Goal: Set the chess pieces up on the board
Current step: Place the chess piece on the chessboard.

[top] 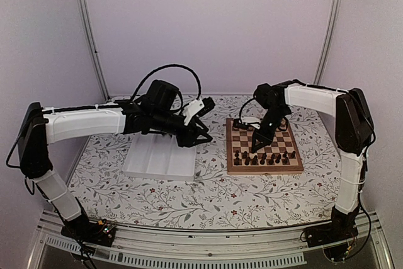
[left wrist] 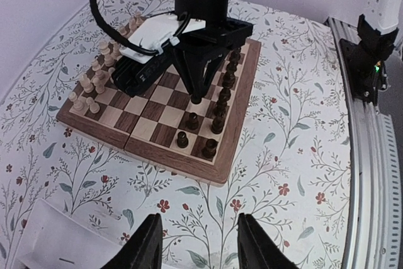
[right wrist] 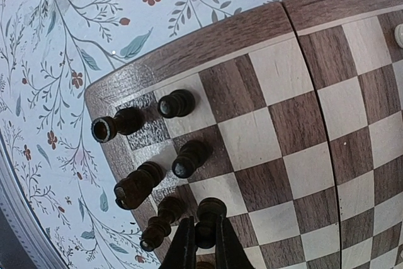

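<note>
The wooden board (top: 264,169) lies right of centre, with dark chess pieces (top: 265,157) lined along its near rows. My right gripper (right wrist: 203,245) is shut on a dark pawn (right wrist: 209,213), low over a square in the second row, beside other dark pieces (right wrist: 189,159). From the left wrist view, the right gripper (left wrist: 197,96) points down at the board (left wrist: 234,148) next to the dark row (left wrist: 221,102). My left gripper (left wrist: 198,244) is open and holds nothing, hovering over the tablecloth short of the board's corner; from above, it (top: 203,135) sits left of the board.
A white plastic tray (top: 160,159) lies left of the board under the left arm; its corner (left wrist: 44,244) shows by the left fingers. Pale wooden pieces (left wrist: 94,86) stand on the board's far rows. A metal rail (left wrist: 368,174) runs along the table's near edge.
</note>
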Tool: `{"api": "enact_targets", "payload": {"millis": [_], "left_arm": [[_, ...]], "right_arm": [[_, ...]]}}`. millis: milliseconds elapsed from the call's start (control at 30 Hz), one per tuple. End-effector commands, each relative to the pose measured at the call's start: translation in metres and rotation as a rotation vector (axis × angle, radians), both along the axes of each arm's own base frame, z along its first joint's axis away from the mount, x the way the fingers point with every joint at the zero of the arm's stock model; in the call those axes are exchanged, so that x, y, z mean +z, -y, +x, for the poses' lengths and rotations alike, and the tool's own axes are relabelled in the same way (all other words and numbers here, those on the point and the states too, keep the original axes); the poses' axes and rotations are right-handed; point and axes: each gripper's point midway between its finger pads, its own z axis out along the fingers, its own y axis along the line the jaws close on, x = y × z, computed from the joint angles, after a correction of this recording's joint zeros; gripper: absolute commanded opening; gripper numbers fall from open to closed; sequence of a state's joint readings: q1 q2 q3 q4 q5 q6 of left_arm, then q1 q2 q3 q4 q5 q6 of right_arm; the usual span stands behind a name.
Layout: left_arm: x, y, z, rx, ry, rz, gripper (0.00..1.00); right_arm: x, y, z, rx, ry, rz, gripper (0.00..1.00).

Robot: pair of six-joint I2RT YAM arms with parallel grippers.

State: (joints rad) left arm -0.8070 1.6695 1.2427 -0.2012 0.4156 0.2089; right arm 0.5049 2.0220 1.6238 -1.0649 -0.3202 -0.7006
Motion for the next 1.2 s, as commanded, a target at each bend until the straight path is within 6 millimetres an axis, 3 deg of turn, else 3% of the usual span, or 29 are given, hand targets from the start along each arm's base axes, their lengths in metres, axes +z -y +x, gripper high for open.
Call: {"api": "enact_targets", "payload": {"millis": [0,700,833,1033,1167], "left_arm": [[0.005,0.007,-0.004,-0.015,0.000,-0.007,0.43],[0.000,0.009,-0.005,-0.017,-0.009,0.009,0.43],[0.000,0.009,-0.005,-0.020,-0.008,0.011,0.43],[-0.002,0.011,-0.007,-0.026,-0.014,0.013,0.43],[-0.002,0.010,-0.007,-0.021,-0.010,0.016,0.43]], "right_arm": [[-0.017,0.001,-0.006,0.011,-0.034,-0.026,0.03],[-0.026,0.001,-0.008,0.004,-0.057,-0.036,0.11],[-0.017,-0.001,-0.006,-0.002,-0.048,-0.019,0.18],[0.004,-0.009,-0.004,-0.010,-0.044,0.022,0.20],[0.015,-0.003,0.001,-0.024,-0.012,0.006,0.20]]}}
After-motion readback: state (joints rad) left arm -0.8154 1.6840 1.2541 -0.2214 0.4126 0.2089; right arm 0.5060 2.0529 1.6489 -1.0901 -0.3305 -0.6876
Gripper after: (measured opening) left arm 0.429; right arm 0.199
